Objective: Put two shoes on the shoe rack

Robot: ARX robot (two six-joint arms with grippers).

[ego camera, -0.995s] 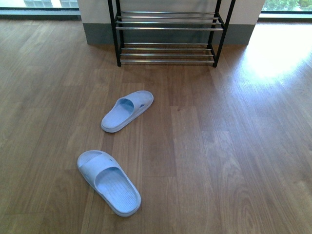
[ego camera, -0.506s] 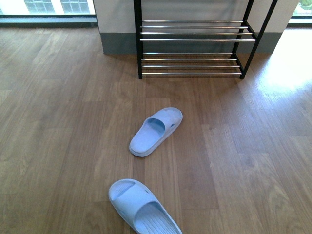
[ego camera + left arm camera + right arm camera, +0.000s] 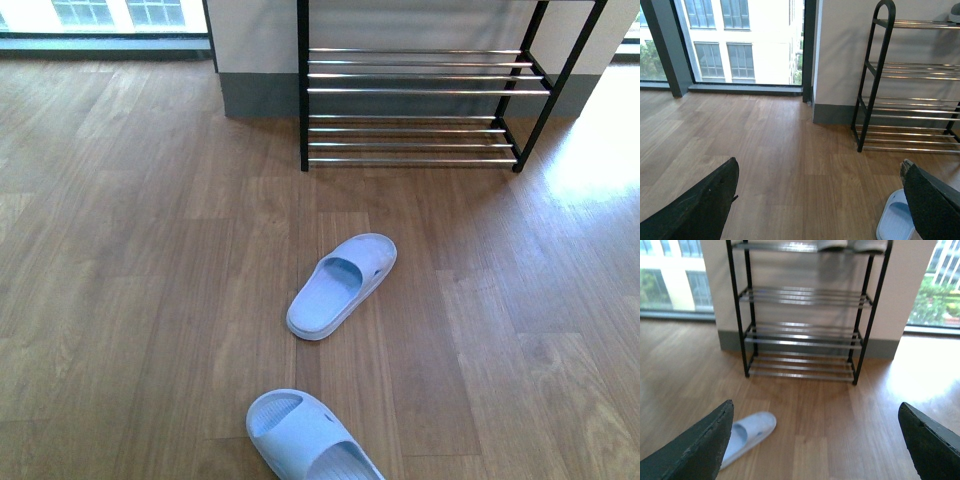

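The left gripper [image 3: 819, 161] has matte black fingers [image 3: 700, 210], broad and tapering to blunt tips; the right gripper [image 3: 816, 405] has the same shape in dark grey, rough-edged.

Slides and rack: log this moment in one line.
near slide: floor | far slide: floor, short of shoe rack | left gripper: open | right gripper: open | stage: nothing grasped
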